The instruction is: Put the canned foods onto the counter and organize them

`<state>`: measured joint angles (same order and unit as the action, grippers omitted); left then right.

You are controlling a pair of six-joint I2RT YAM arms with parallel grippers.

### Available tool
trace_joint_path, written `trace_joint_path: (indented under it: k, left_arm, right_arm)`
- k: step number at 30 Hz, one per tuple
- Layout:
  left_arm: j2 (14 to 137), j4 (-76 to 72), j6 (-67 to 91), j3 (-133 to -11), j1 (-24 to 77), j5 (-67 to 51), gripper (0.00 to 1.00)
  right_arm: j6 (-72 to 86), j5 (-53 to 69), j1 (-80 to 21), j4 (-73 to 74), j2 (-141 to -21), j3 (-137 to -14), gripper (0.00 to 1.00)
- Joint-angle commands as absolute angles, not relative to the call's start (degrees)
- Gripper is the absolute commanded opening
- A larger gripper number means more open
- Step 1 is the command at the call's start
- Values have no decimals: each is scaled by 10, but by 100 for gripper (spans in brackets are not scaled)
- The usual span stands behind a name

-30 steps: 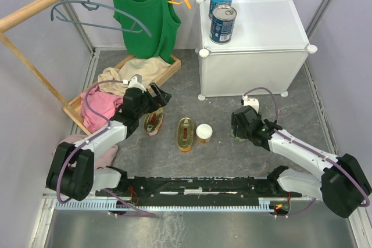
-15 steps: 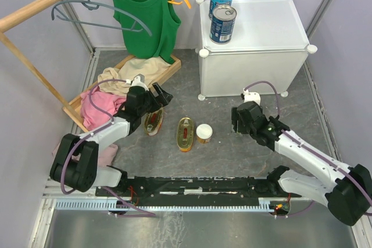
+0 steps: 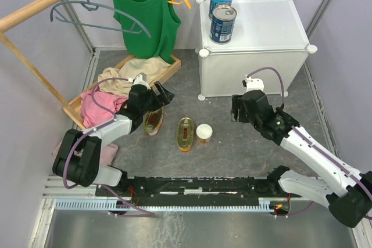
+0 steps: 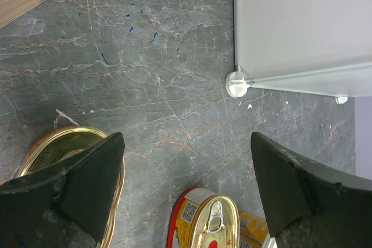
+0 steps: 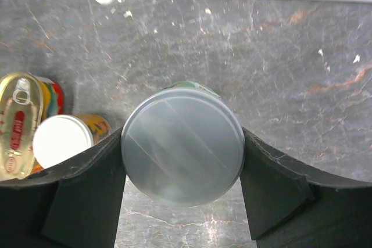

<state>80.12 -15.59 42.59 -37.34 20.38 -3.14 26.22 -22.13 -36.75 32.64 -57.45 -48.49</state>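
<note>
- Grey stone-look floor (image 3: 226,149) bears the counter (image 3: 267,21), two tall blue tins (image 3: 222,24) on its left side.
- The right gripper (image 3: 238,113), low before the counter's front, pinches the green-labelled can (image 5: 182,143) by its sides; I'd raise it above the front rim first, then set it upright beside those tins.
- The left gripper (image 4: 186,143), front-left of the counter, hangs spread over an oval tin (image 4: 64,149).

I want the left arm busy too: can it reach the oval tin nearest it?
Probably yes: the left fingers stand open just above the tin, which lies uncovered on the floor. It sits under one finger, so a small sideways shift seems needed.
</note>
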Motion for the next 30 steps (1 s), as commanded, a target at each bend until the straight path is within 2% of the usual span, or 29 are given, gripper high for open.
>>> trace_joint_path:
  k: [1, 16, 30]
  left_arm:
    - [801, -195, 433, -397, 206, -28, 95]
    - [780, -195, 437, -394, 207, -33, 95]
    - [767, -182, 432, -396, 207, -29, 95]
  right_arm:
    - [237, -243, -370, 314, -569, -564, 12]
    - [179, -287, -365, 349, -632, -755, 6]
    - [142, -255, -300, 354, -704, -911, 4]
